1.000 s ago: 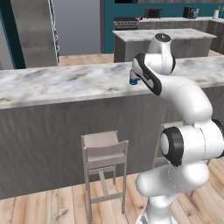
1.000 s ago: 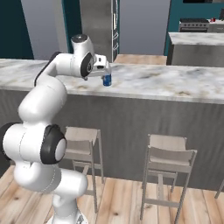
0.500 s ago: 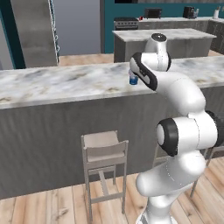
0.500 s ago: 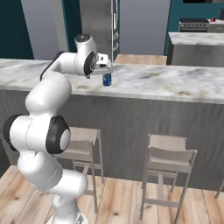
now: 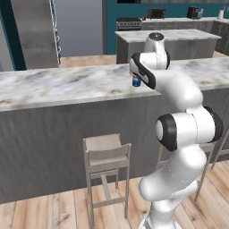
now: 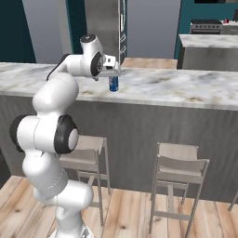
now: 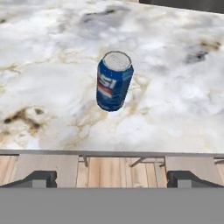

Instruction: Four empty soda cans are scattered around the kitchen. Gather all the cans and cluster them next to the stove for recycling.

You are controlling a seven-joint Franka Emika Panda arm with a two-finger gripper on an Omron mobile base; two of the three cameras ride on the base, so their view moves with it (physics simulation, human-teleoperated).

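We see a kitchen: a marble bench (image 5: 67,87) with stools (image 5: 107,154), and a stove (image 5: 129,23) at upper center.

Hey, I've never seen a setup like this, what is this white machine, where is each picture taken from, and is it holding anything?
It is a rendered kitchen. The white machine is a robot arm on a base that can drive, ending in a two-finger gripper. Two pictures come from cameras on the base, behind the arm to its left and right. The third comes from a camera on the hand, looking along the fingers. On the marble counter stands one upright blue soda can, also visible from the right. Stools stand below the counter. The gripper is open and holds nothing; it sits short of the can.
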